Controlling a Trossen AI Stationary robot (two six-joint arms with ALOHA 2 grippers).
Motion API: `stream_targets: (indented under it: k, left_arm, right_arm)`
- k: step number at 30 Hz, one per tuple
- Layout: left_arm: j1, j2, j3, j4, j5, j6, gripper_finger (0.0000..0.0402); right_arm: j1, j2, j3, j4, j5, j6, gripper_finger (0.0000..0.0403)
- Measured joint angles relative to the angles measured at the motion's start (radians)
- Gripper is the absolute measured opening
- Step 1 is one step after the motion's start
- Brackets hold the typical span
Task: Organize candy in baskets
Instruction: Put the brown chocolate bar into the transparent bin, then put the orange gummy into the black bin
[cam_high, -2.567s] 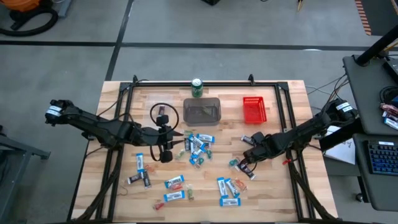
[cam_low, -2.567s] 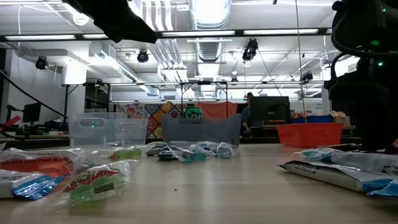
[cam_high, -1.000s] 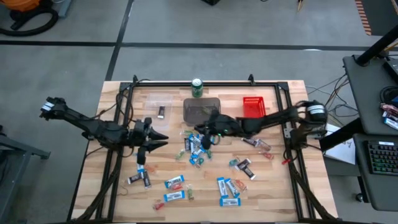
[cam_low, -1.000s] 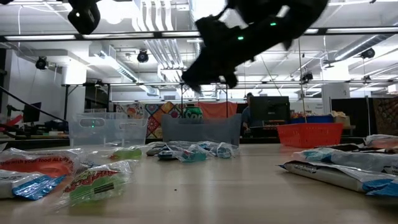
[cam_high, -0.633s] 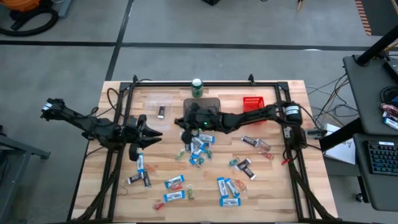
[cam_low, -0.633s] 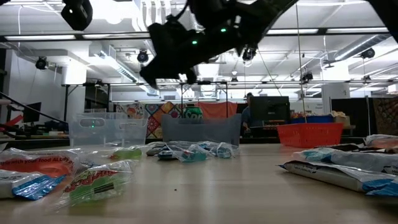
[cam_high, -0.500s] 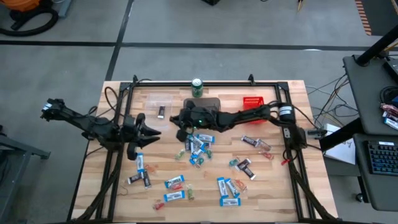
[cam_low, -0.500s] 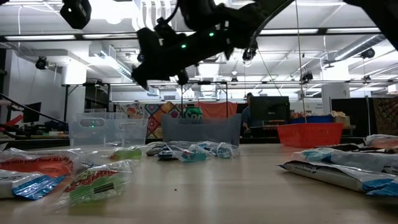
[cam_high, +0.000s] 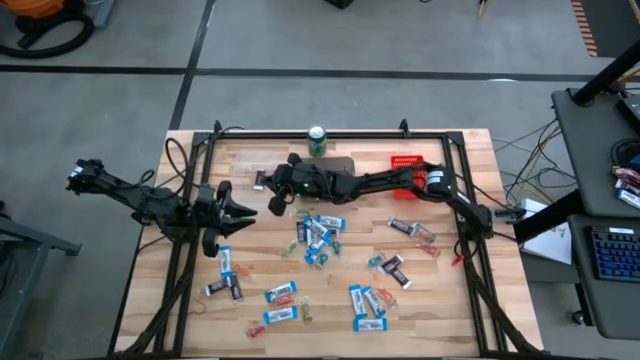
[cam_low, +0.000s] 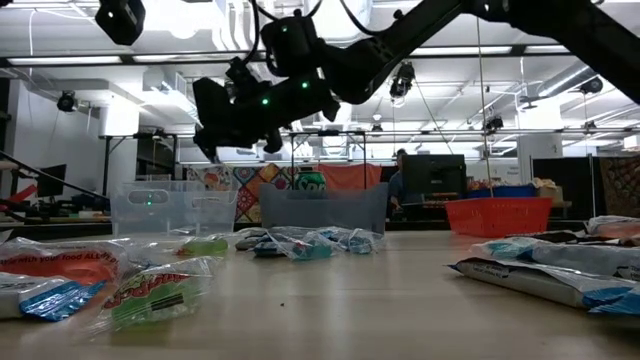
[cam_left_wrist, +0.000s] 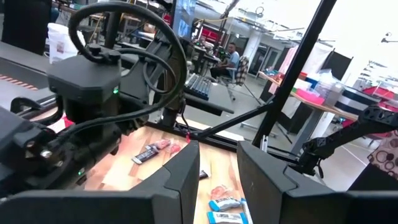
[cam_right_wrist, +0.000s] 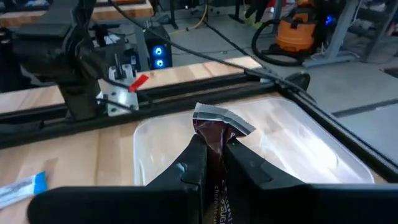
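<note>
Dark brown, the mini bar (cam_right_wrist: 214, 155) stands pinched between the right gripper (cam_right_wrist: 212, 163)'s nearly closed fingers, its long axis running straight out along them, the crimped silver end pointing at the clear basket (cam_right_wrist: 298, 149) ahead. That gripper (cam_high: 281, 189) hangs above the table just beside the clear basket (cam_high: 253, 160). The left gripper (cam_high: 238, 209) waits near the table's left side, fingers parted, holding nothing.

Bright, even overhead light; ceiling tubes (cam_low: 335, 52) glare in the low view. The nearest wrappers (cam_low: 150, 290) are soft, and the desk (cam_high: 450, 300) shows faint shadows.
</note>
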Motion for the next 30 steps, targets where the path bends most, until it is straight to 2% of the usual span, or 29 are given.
stream_targets:
  k: [4,9,18,26,30]
  left_arm:
    - [0.000,0.001,0.000,0.004,-0.001,0.020,0.0093]
    - [0.000,0.000,0.000,0.011,-0.001,0.028,0.0093]
    - [0.000,0.000,0.000,0.007,-0.002,0.028,0.0093]
    - [0.000,0.002,0.000,-0.031,-0.002,-0.047,0.0093]
    - [-0.001,0.037,0.000,-0.075,-0.001,-0.127,0.0093]
  right_arm:
    - [-0.002,0.048,0.054,-0.002,0.000,-0.014,0.0052]
    - [-0.002,0.112,0.132,-0.022,0.000,-0.014,0.0100]
    - [-0.002,0.154,0.248,-0.205,0.001,-0.014,0.0180]
    - [0.000,0.115,0.254,-0.330,0.000,-0.042,0.0200]
    - [0.009,0.064,0.247,-0.487,0.000,-0.075,0.0197]
